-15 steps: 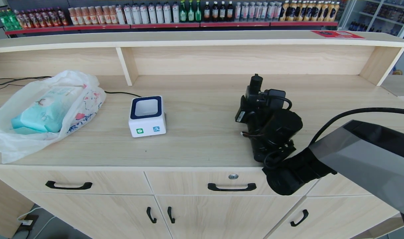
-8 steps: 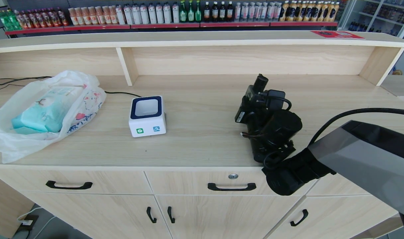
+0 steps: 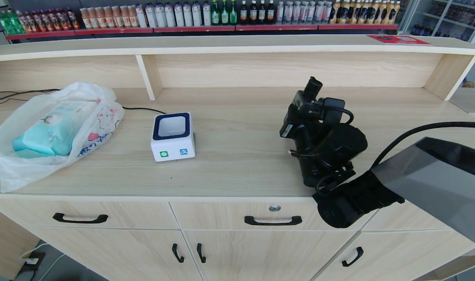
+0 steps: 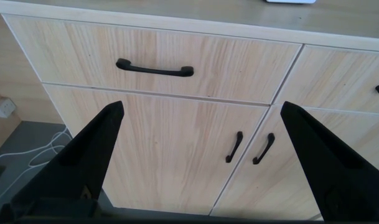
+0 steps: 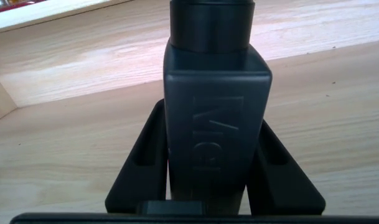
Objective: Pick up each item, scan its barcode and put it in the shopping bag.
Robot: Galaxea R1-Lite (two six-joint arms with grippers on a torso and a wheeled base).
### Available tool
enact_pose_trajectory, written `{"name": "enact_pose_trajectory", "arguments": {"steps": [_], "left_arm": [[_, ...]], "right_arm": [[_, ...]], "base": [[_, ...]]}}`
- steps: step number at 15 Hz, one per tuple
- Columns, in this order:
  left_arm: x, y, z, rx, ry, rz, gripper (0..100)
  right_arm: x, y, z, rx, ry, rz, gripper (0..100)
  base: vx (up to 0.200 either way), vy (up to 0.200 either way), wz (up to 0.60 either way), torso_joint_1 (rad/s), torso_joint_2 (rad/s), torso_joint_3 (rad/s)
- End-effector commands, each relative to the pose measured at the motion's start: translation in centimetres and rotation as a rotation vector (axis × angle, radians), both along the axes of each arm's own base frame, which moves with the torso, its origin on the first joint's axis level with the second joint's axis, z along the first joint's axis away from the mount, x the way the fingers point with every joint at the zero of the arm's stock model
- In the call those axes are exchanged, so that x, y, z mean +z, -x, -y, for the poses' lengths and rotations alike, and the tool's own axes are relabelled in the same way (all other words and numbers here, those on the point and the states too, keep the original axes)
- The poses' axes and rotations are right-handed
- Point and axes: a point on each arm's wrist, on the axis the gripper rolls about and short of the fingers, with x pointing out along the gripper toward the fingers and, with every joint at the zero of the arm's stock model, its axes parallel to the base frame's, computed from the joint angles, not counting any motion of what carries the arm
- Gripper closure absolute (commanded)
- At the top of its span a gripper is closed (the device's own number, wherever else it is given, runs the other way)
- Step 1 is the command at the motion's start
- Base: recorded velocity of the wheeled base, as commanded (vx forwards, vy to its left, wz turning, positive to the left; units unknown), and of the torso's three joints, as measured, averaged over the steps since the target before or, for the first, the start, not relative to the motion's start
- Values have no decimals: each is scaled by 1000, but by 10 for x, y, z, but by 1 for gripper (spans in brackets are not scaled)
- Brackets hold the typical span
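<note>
now the right gripper (image 5: 209, 171) pinches a black square-sided bottle (image 5: 214, 93), cap pointing away; the white blue-rimmed cube scanner (image 3: 172, 137) lies well apart to its left. left gripper (image 4: 201, 107) spread.

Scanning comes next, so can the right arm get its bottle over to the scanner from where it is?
Probably yes. The right claw holds the dark bottle over the counter, and only open counter lies between it and the scanner, which sits face up to its left.
</note>
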Motion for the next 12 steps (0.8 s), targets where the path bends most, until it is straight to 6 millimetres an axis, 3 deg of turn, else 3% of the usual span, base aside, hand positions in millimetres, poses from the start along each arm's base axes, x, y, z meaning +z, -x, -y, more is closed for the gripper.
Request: {"name": "enact_pose_trajectory", "arguments": {"steps": [1,6,12], "left_arm": [[0,0,0,0,0,1,0],[0,0,0,0,0,1,0],[0,0,0,0,-2,1,0]], "right_arm": [[17,13,4,7,-13,24,100],[36,37,13,20,-20,33,100],[53,99,-7,221,-88,31,100]], "base": [[0,0,0,0,0,0],[0,0,0,0,0,0],[0,0,0,0,0,0]]}}
